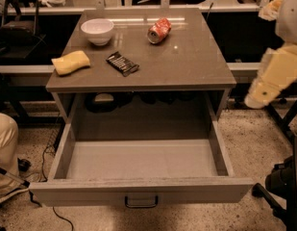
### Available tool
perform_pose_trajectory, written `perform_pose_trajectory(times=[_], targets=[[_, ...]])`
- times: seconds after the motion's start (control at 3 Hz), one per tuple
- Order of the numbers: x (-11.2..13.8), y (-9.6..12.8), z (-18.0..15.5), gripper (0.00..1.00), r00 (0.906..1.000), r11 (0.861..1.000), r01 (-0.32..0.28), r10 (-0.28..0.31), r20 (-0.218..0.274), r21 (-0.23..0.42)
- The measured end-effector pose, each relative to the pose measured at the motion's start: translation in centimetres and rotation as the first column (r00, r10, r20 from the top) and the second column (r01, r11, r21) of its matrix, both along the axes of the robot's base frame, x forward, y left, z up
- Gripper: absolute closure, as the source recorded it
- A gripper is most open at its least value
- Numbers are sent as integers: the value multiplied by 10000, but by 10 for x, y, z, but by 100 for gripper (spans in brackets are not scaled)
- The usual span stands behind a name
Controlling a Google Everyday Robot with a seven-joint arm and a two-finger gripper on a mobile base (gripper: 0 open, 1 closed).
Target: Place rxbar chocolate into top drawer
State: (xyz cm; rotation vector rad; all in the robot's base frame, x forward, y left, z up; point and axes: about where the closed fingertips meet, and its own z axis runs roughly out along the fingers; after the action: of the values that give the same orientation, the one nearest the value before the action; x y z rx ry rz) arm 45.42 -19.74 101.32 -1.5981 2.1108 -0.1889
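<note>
The flat black-wrapped rxbar chocolate (122,63) lay slantwise (far-left to near-right). Well right of it hung the pale gripper (257,98), openness impossible to tell. Below it, the wide grey top drawer (90,191) gaped.

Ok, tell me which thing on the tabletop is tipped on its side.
The red can, near the back. The bowl sits upright; the sponge and rxbar lie flat. The gripper hangs off the table's right side.

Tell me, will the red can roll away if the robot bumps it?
Probably yes: the can lies on its side on the smooth tabletop, so a nudge could set it rolling. It looks dented, so it may wobble and stop soon. The gripper hangs beyond the tabletop's right edge, away from the can.
</note>
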Motion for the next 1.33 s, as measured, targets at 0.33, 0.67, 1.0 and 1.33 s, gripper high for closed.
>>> perform_pose_trajectory(times=[0.33,0.67,1.0,1.33], targets=[[60,26,3,0,9977,9872,450,-522,439,1532],[122,62,2,0,9927,9566,1049,-1172,291,2720],[181,119,-26,0,9839,9238,1781,-1622,-750,3388],[176,116,-25,0,9848,9267,1731,-1591,-692,3335]])
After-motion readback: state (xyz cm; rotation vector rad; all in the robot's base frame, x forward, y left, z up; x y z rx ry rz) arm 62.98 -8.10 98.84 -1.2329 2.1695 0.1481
